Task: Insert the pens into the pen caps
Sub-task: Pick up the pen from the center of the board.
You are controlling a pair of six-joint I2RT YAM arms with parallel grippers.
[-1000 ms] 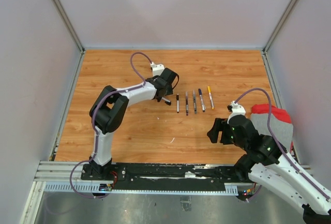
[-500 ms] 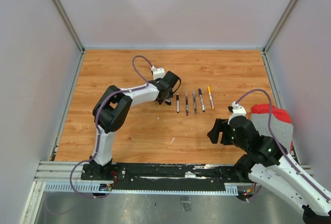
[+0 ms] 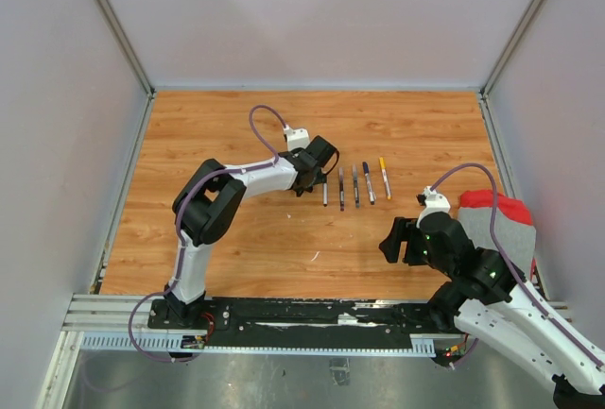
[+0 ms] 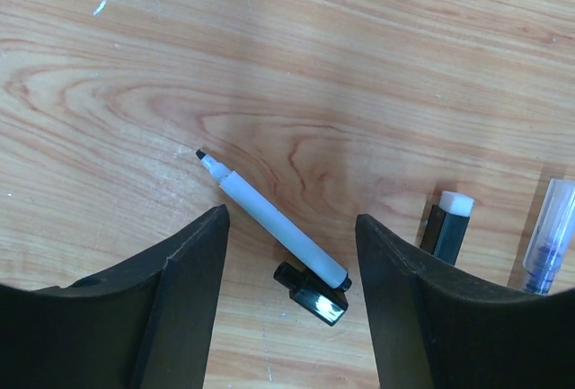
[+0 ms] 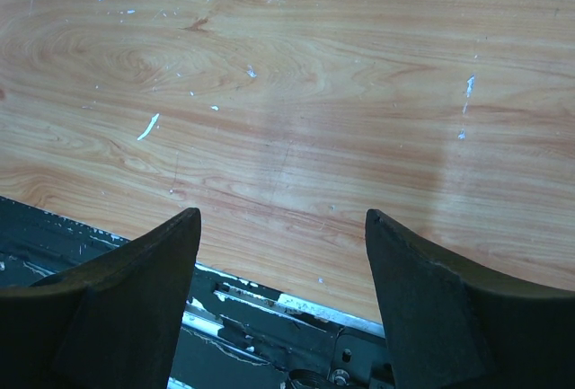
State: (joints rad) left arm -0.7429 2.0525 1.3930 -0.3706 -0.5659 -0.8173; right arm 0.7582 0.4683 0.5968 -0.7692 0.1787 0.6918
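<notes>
Pen (perhaps untouched) under left gripper

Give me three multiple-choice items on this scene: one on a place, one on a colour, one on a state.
1. Relative to the white pen, the black cap lies:
A) over its tip
B) by its back end
C) on top of its barrel

2. The pen at the right end of the row shows:
A) red
B) green
C) yellow

3. The left claw is:
A) open, astride the white pen
B) shut on the black cap
C) shut on nothing

Answers:
1 B, the cap sits at the pen's blunt end, away from the dark tip.
2 C, its upper part is yellow from above.
3 A, a finger stands clear on each side of the pen.
</notes>
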